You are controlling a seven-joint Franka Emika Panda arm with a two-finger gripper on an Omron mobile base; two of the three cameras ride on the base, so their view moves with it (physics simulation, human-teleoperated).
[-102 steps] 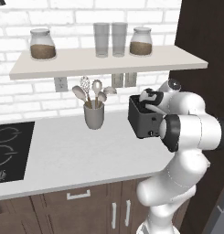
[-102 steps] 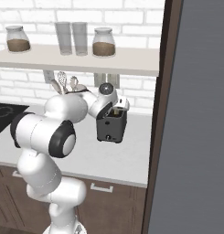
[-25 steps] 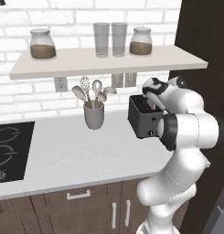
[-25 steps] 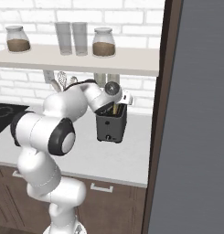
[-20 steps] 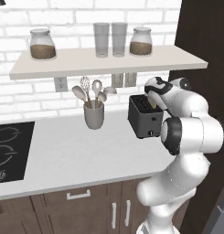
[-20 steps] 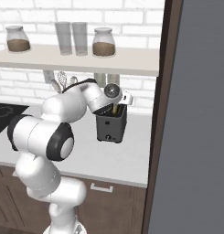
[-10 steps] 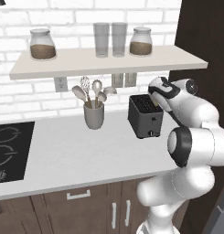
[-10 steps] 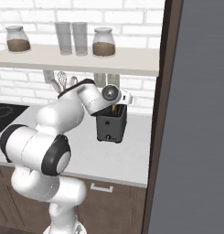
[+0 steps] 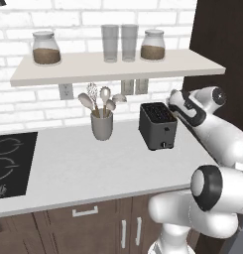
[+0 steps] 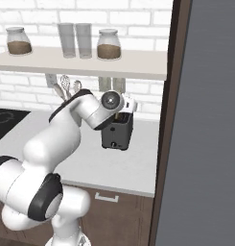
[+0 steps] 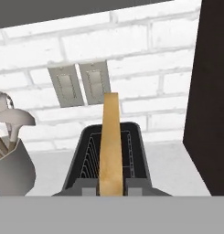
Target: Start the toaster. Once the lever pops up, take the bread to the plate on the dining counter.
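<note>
The toaster (image 9: 157,125) stands on the worktop (image 9: 93,166) right of the utensil cup (image 9: 101,125) (below the shelf (image 9: 113,67)).

Claw (image 11: 111,189) lifted bread (image 11: 110,146) out of toaster (image 9: 157,125) slot, arm swung right, off toaster.

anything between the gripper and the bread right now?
Nothing visible. In the hand view the bread stands edge-on straight ahead, above the toaster, already between the grey fingertips. The utensil cup sits off to one side, clear of it.
</note>
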